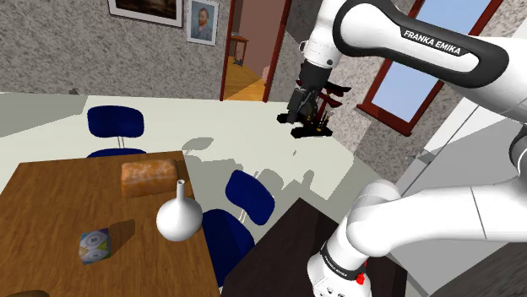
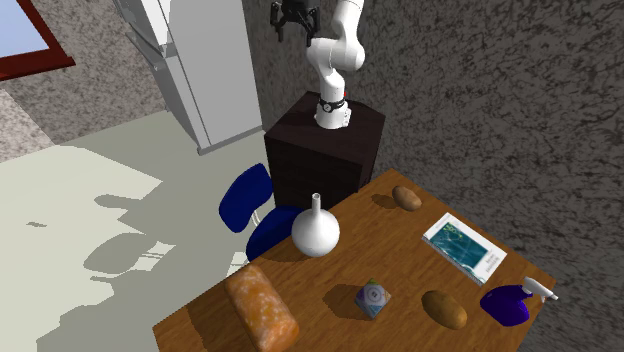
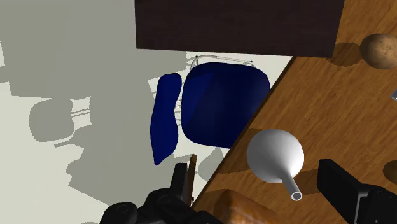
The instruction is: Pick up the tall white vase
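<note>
The pincer [image 1: 309, 122] hangs released, its black fingers [image 3: 181, 184] standing apart with nothing between them, high in the air at the upper middle of the shoulder view, above pale floor and well apart from the desk [image 1: 51, 202]. On the white arm just right of it, "FRANKA EMIKA" [image 1: 431, 42] reads in white on a dark band. The white vase [image 1: 178, 218], round-bodied with a thin neck, stands upright at the lower middle of that view, close to the desk's right edge, where a blue chair [image 1: 249, 198] sits just beyond. Bare wood lies open around the vase; a bread loaf [image 1: 149, 177] lies near, above it in the frame, and a patterned cube [image 1: 95, 245] lower left. The dark stand [image 2: 325, 150] meets the desk's far corner.
</note>
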Available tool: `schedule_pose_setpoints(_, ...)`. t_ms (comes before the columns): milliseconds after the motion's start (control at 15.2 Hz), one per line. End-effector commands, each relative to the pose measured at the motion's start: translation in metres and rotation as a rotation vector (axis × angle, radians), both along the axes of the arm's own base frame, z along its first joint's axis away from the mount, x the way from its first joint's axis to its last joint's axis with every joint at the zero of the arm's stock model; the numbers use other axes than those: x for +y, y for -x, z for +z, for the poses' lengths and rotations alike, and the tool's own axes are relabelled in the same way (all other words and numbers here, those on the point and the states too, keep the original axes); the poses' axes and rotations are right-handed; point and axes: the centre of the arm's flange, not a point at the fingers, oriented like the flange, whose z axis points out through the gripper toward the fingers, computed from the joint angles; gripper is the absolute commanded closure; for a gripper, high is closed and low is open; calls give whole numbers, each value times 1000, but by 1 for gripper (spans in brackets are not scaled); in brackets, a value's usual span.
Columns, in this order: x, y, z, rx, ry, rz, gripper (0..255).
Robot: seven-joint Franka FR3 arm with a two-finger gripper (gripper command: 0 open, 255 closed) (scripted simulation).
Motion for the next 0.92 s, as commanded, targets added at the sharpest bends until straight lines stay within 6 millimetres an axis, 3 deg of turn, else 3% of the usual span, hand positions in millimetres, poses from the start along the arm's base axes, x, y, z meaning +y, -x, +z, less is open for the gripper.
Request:
schedule_pose_setpoints(0,0,0,0,0,0,0,0)
schedule_pose_setpoints(858,70,-114,-115,60,-8,1,0)
